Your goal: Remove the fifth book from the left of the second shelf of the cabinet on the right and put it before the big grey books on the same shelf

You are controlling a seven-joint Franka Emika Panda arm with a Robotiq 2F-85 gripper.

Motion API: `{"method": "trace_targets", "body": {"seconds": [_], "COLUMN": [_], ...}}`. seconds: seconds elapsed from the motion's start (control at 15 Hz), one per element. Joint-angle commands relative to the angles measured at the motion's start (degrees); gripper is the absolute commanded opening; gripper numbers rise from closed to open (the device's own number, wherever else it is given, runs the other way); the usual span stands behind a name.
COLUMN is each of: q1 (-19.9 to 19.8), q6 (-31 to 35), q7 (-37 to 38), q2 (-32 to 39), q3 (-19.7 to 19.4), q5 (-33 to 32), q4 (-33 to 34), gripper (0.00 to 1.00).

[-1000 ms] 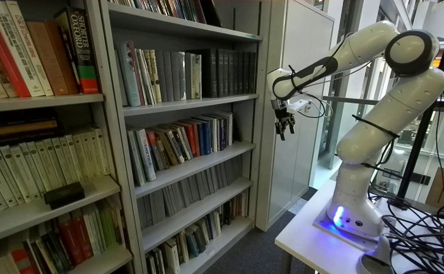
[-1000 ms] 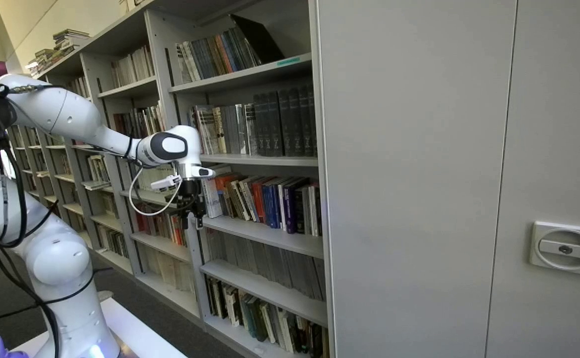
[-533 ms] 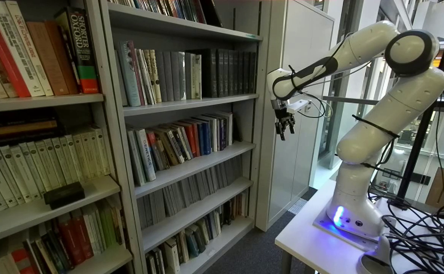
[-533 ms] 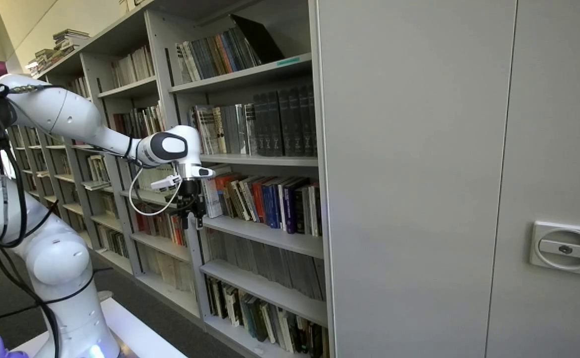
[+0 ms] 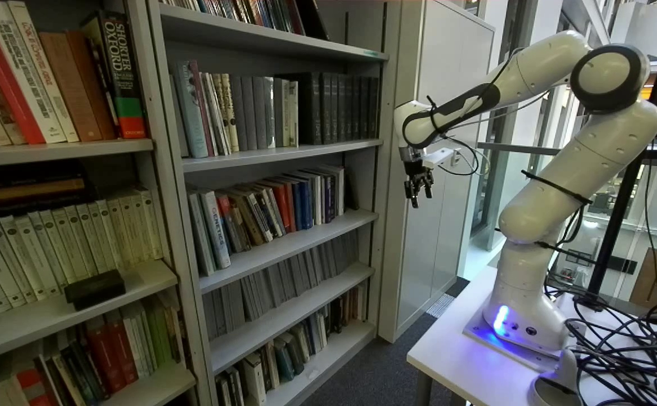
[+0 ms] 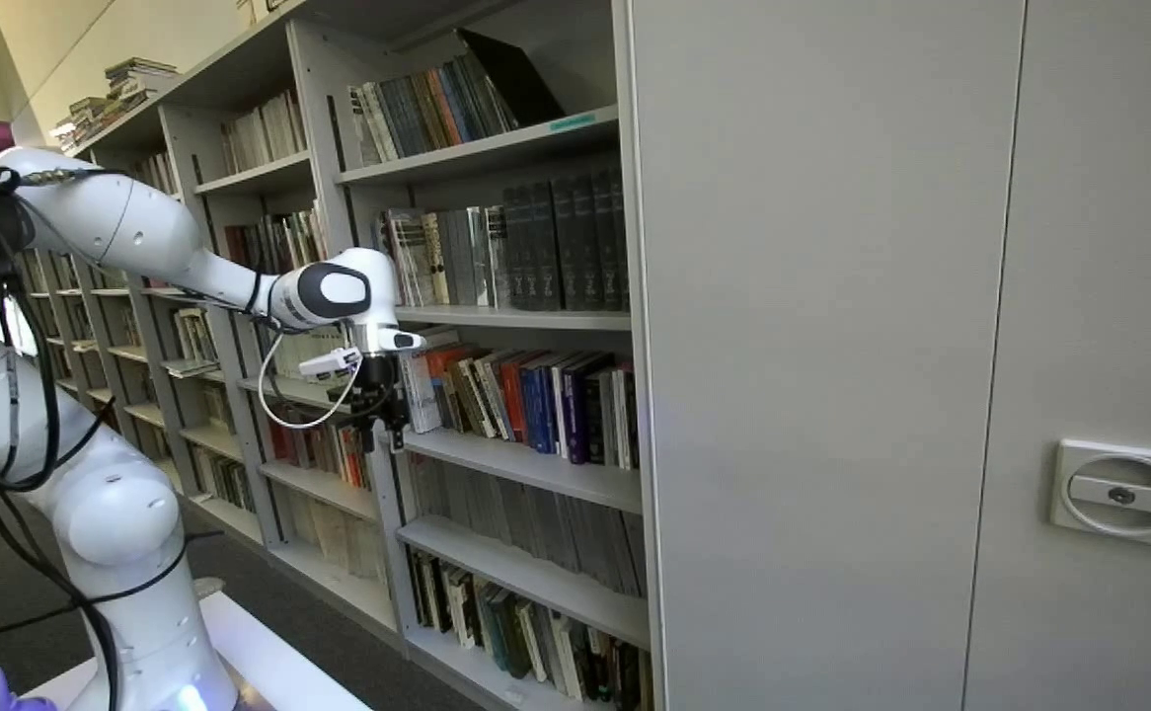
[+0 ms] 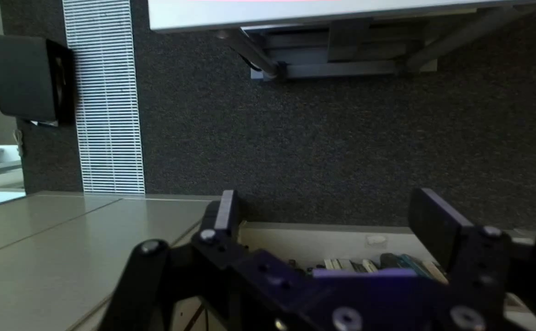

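In both exterior views the grey metal cabinet (image 5: 363, 180) stands behind the arm. Its second shelf (image 5: 283, 154) carries upright books. The big grey books (image 5: 340, 107), tall and dark, fill the right end; they also show in an exterior view (image 6: 575, 242). Slim pale, cream and grey spines stand to their left. The fifth book from the left (image 5: 219, 113) seems to be among the thin pale spines, too narrow to single out surely. My gripper (image 5: 422, 198) hangs pointing down in front of the cabinet, lower than that shelf. In the wrist view the gripper (image 7: 325, 197) is open, nothing between its fingers.
Smaller colourful books (image 5: 289, 203) lean on the level below. A tall closed door (image 6: 812, 355) adjoins the cabinet on its right. The arm's white table (image 5: 435, 361) bears tangled cables (image 5: 633, 349). Dark carpet (image 7: 305, 138) lies beneath the gripper.
The gripper and wrist have shifted very slightly to the left in an exterior view during the last half second. The jaws stay open, and the books stand as before.
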Motion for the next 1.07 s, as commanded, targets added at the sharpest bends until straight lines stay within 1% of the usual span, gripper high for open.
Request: {"method": "trace_targets", "body": {"seconds": [0.0,0.33,0.53,0.6,0.73,1.0], "q1": [4.08,11.54,14.84,13.13,13.62,13.28], "q6": [7.37,12.33,16.08,13.46,13.51,13.51], "q7": [0.10,-0.63,-1.57,-0.20,0.13,0.12], "q2": [-3.06,-7.92,-10.49,-8.19,-9.05,-8.20], "q3": [0.51,3.26,5.63,5.44,6.11,5.81], "q5": [5.26,16.61,18.93,17.45,17.54,17.53], "q4": [-1.40,-0.17,0.93,1.02,1.02,0.82], "gripper": [1.00,1.00,1.00,1.00,1.00,1.00]}}
